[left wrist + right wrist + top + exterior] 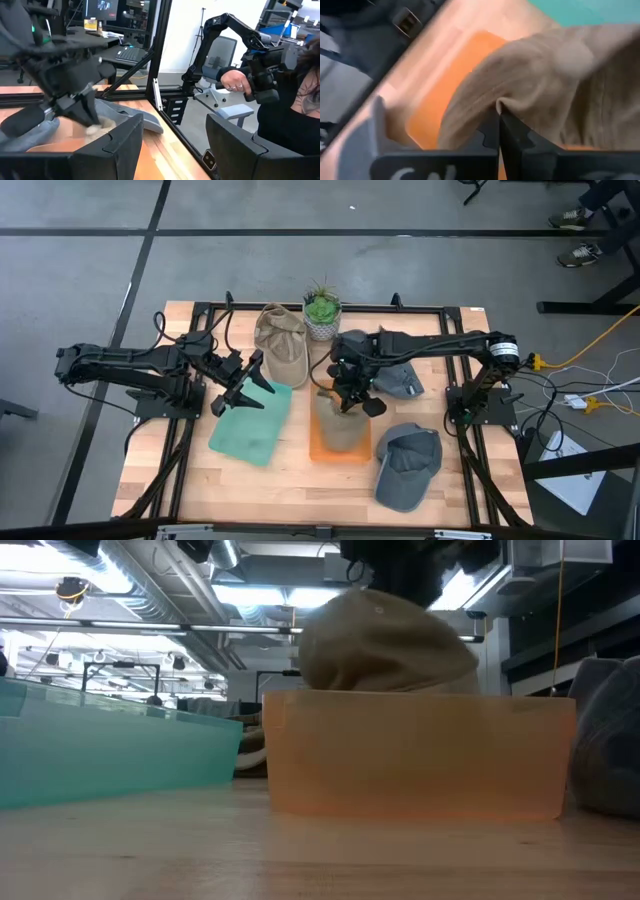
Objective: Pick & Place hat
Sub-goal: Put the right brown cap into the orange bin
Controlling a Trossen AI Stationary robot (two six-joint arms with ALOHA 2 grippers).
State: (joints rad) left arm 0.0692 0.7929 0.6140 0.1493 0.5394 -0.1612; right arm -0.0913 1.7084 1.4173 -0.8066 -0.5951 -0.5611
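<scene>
Right gripper (347, 393), centre of the high view, is clamped on a fold of the tan hat (555, 85), which hangs in the orange bin (420, 755). Left gripper (243, 383), left of centre, jaws apart and holding nothing, hovers over the teal bin (250, 430).

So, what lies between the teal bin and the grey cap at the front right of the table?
In the high view, the orange bin lies between the teal bin and the grey cap, with a tan hat in it.
</scene>
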